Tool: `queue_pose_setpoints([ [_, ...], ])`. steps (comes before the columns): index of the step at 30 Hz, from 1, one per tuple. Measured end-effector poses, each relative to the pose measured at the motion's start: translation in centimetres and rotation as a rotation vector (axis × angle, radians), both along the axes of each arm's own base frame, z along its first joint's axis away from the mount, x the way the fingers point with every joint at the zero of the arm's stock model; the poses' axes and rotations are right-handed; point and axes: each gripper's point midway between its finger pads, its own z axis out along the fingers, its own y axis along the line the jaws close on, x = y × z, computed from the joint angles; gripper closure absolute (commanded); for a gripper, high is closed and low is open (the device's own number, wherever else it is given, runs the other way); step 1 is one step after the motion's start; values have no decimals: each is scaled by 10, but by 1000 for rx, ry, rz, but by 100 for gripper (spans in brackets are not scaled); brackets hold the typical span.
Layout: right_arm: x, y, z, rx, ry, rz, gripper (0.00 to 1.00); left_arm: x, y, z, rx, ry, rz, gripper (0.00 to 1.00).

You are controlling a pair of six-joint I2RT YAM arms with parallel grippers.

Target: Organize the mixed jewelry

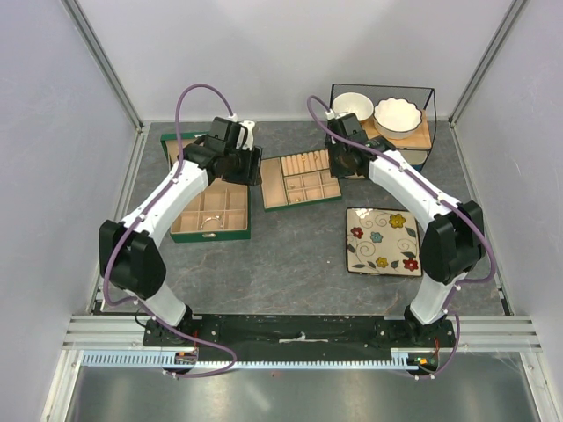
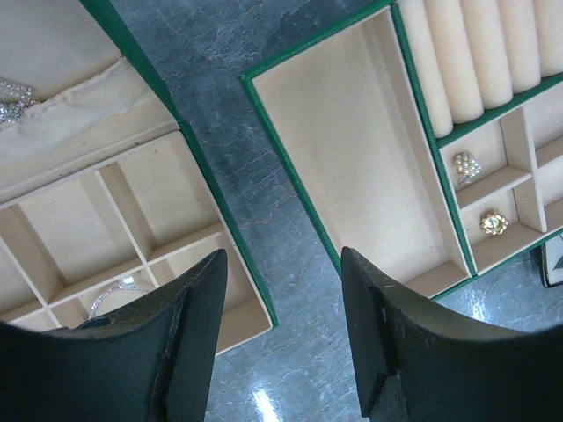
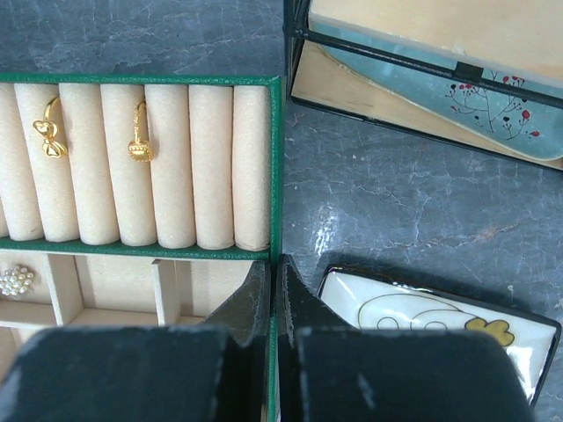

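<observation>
The tan tray [image 1: 299,180] with a green rim lies mid-table, and the green jewelry box [image 1: 211,211] is to its left. My left gripper [image 1: 249,167] hangs open and empty over the bare table between them [image 2: 283,255]. A silver bangle [image 2: 114,294] lies in a box compartment, also visible from above [image 1: 208,221]. A crystal piece [image 2: 466,165] and a gold piece [image 2: 493,223] sit in tray cells. My right gripper [image 1: 339,167] is shut on the tray's right wall [image 3: 273,264]. Two gold rings [image 3: 50,132] [image 3: 139,141] sit in the ring rolls, with a pearl cluster [image 3: 16,280] below.
A floral plate [image 1: 383,242] lies right of the tray, close to my right fingers [image 3: 422,312]. A black wire rack [image 1: 383,119] with two white bowls stands at the back right. A sparkly piece [image 2: 13,97] rests in the box's lid pocket.
</observation>
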Motion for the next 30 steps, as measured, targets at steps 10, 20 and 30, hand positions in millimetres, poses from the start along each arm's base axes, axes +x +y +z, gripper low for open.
queue_pose_setpoints([
  [10,-3,-3,4,27,8,-24,100,8,-4,-8,-5,26,24,38],
  [20,-6,-2,16,56,-8,-29,100,15,-15,-3,-30,23,24,47],
  [30,-9,-1,26,77,-26,-28,100,12,-25,-2,-32,18,13,74],
])
